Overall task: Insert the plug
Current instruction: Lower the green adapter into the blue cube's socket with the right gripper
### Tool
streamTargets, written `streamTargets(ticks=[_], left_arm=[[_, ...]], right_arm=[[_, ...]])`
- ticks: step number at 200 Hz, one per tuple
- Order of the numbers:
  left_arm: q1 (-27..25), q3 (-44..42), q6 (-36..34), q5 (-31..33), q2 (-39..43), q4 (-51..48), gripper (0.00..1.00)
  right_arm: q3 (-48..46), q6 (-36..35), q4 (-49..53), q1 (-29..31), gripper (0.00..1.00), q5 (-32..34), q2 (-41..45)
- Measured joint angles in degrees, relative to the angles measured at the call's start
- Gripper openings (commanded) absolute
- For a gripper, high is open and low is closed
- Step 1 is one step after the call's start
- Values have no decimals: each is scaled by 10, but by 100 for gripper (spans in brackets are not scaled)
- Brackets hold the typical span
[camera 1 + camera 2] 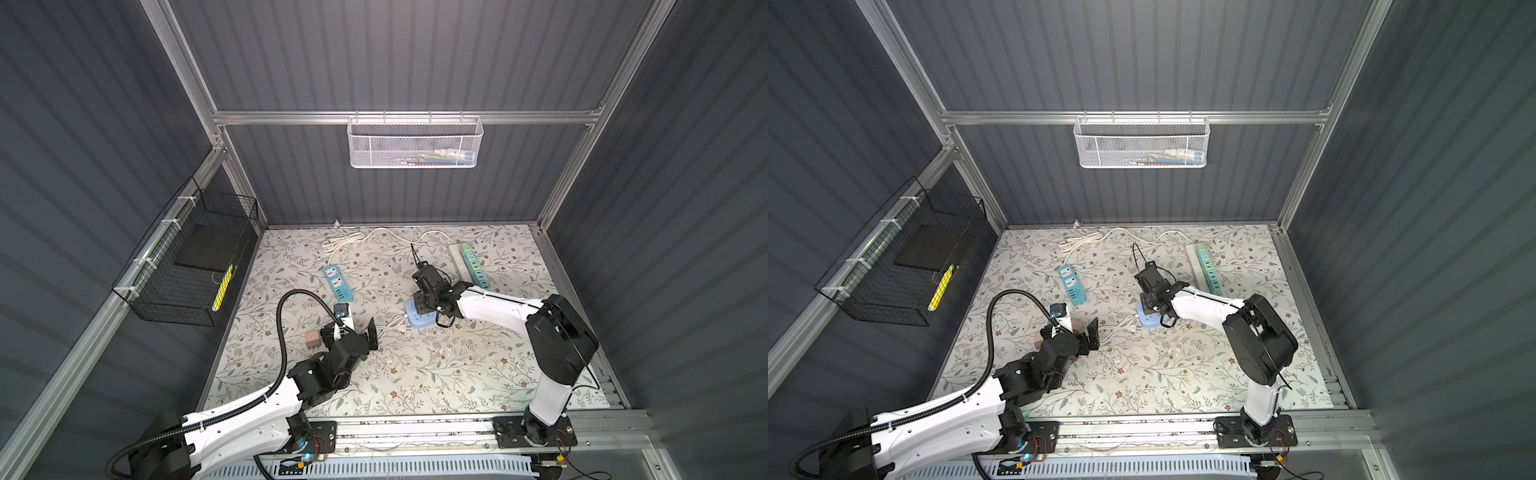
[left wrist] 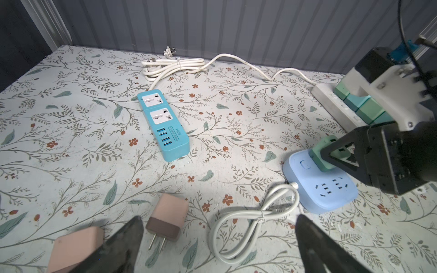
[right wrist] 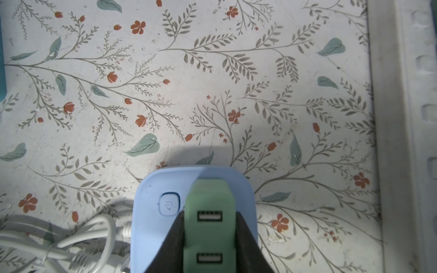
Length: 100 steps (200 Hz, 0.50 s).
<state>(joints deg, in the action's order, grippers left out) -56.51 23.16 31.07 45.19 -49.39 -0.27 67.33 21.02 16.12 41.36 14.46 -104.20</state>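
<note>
Mid-surface, atop blue socket block (image 3: 151, 236), beside its pwr button (image 3: 169, 204): green plug (image 3: 208, 196), clamped by right end effector (image 3: 209, 214) directly above it, long axis along the fingers, push likely straight down, seating depth n/k; left end effector (image 2: 218, 219) wide, empty, well apart.

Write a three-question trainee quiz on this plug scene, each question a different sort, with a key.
1. True or false: the right claw is shut on the green USB charger.
2. Multiple choice: the green USB charger stands on A) the light blue power strip, B) the teal power strip, C) the bare table.
3. Fill in: the left claw, near the pink charger, is ___.

Key: 1 true; 2 A; 3 open.
</note>
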Motion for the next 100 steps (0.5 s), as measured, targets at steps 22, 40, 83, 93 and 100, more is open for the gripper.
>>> streamTargets(ticks=[22,40,83,93,100], left_arm=[[0,-1,0,0,9,-9,100],[0,-1,0,0,16,-19,100],[0,13,9,0,26,-74,100],[0,25,12,0,26,-89,100],[0,36,14,1,26,-99,100]], right_arm=[[3,7,-1,0,19,1,-3],[3,9,-1,0,24,0,-3],[5,21,53,0,55,-27,-1],[7,16,75,0,59,-33,0],[13,15,90,0,63,-36,0]])
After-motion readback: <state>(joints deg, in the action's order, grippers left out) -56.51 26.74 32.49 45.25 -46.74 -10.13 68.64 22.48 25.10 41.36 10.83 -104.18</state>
